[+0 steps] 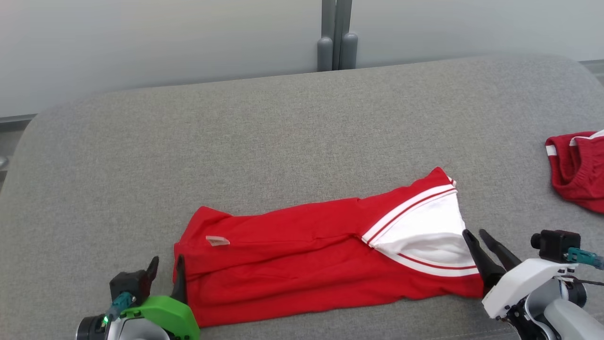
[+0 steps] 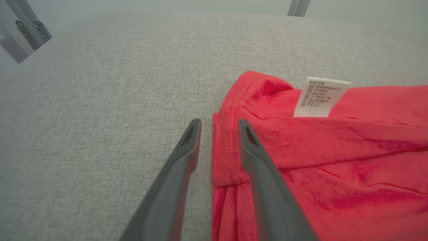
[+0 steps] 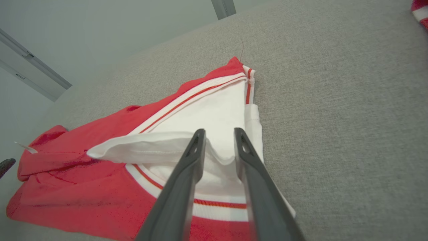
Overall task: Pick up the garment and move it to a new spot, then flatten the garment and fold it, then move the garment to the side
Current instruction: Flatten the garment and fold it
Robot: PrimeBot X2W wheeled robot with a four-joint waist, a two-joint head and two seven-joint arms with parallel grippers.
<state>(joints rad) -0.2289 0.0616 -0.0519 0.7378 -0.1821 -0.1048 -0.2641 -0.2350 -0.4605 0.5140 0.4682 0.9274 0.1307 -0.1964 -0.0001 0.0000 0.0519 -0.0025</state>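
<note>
On the grey cushion (image 1: 283,132) before me lies the one red shirt (image 1: 292,255), folded into a long band. It looks light, soft and limp, so I'd pinch doubled edges: the hem corner by its single label (image 2: 321,97) and the white sleeve (image 1: 424,231). My left gripper (image 1: 168,259) straddles the hem and my right gripper (image 1: 473,232) the sleeve fold, both slightly parted, gripping nothing. One darker red bundle (image 1: 578,170) sits well apart.
</note>
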